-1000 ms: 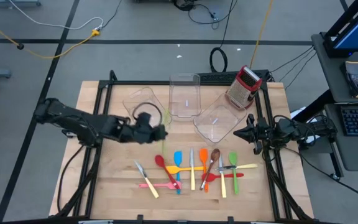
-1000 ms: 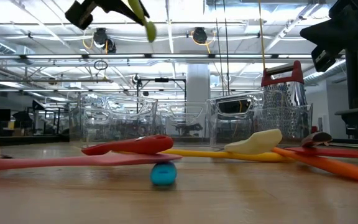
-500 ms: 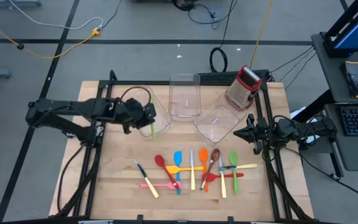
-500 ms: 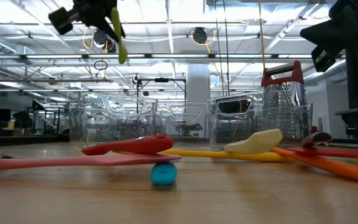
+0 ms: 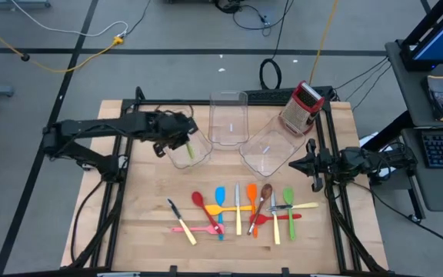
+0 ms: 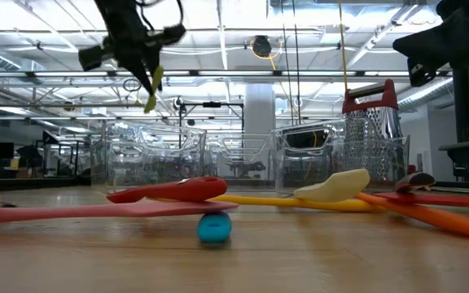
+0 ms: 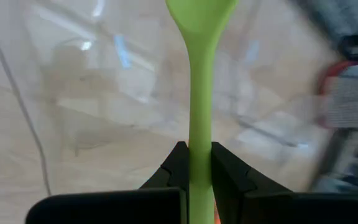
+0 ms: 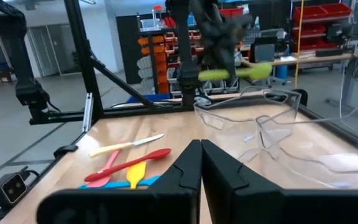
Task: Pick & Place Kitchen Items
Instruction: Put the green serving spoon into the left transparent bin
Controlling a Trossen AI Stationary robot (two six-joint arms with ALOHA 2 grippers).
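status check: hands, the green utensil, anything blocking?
Left hand shut on green utensil, hovering over left clear bin. Right hand shut, empty, parked at table's right edge. Nothing blocking the bin.

Landmark: the middle bin (image 5: 228, 119) at the table's (image 5: 144, 231) far edge. A second bin (image 5: 181, 141) lies to its left, a third (image 5: 270, 152) to its right. The box grater (image 5: 301, 106) stands right of the landmark, apparently touching the third bin. The utensil row (image 5: 237, 209) lies in front, toward the near edge.
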